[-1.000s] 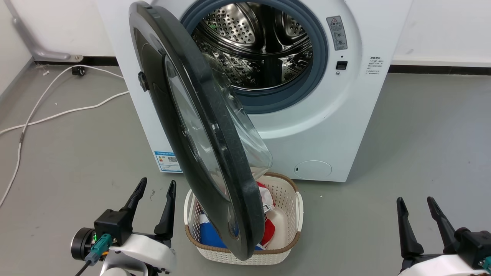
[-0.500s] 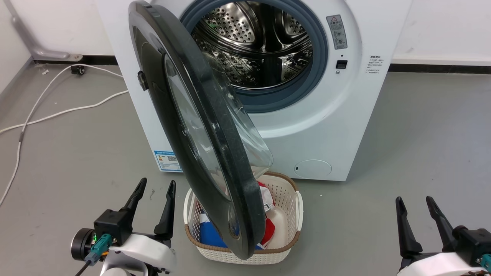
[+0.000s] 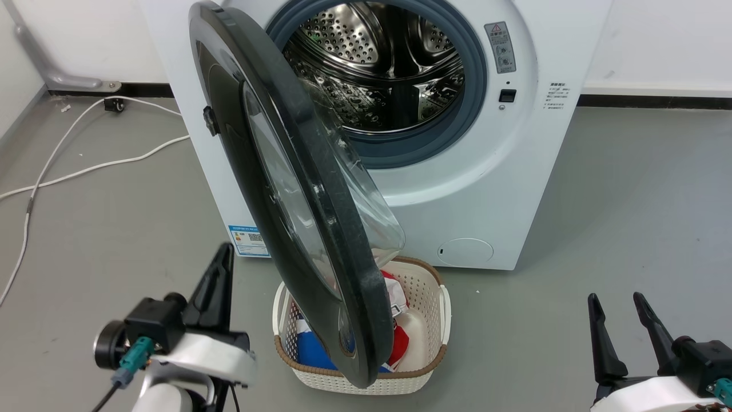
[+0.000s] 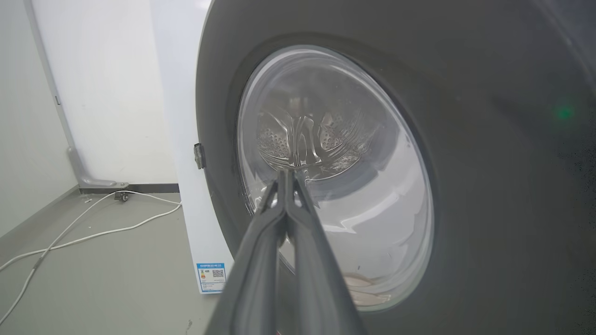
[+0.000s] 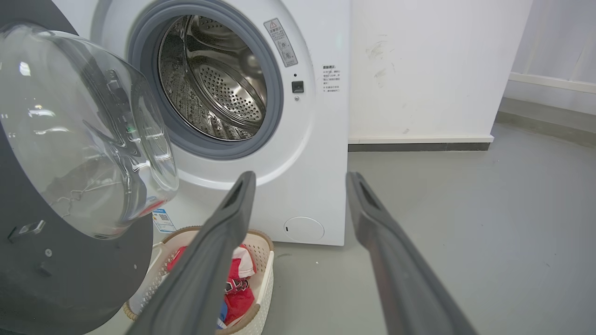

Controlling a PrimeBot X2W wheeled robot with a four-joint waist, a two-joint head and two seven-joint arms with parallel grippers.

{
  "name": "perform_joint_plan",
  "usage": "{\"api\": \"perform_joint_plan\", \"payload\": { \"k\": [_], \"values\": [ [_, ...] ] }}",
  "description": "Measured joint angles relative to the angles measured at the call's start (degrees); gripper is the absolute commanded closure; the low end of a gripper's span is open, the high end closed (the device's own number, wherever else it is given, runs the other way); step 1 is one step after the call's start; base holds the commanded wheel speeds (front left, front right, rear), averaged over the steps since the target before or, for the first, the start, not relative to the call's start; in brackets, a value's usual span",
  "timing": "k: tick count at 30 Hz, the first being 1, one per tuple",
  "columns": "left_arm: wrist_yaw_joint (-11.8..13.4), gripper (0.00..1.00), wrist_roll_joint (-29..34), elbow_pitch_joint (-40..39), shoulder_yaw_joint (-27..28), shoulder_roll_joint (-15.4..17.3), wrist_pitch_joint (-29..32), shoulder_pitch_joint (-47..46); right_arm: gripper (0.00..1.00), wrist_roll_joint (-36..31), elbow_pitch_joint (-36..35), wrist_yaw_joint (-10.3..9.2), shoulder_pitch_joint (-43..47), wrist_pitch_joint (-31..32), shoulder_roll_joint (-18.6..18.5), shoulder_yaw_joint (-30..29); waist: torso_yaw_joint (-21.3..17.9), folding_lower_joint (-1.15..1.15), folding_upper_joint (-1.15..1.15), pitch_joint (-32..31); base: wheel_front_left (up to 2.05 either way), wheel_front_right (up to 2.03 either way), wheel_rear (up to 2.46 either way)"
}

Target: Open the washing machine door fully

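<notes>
Door [image 3: 320,189]: half open, nearly edge-on to you, hinged at the washer's [image 3: 492,183] left, lower rim over the basket [image 3: 426,283].
Left end effector [image 3: 227,252]: fingers pressed together, empty, near the door's outer face, pointing at its glass.
Right end effector [image 3: 615,298]: fingers spread, empty, well apart from the door.
</notes>
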Motion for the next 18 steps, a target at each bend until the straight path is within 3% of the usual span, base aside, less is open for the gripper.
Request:
{"api": "perform_joint_plan", "payload": {
  "k": [11,18],
  "values": [
    [0.74,1.00,0.03,-15.28,1.23,-0.43,0.30,-5.60,0.00,0.23,0.68,0.00,-0.07,-0.12,0.01,-0.12,0.53,0.00,0.00,-0.35,0.00,0.00,0.00],
    [0.20,1.00,-4.05,-25.32,-4.49,-1.31,7.14,-7.09,0.00,0.31,1.35,0.00,-0.07,-0.37,0.01,-0.56,0.75,0.00,0.00,-0.95,0.00,0.00,0.00]
  ]
}}
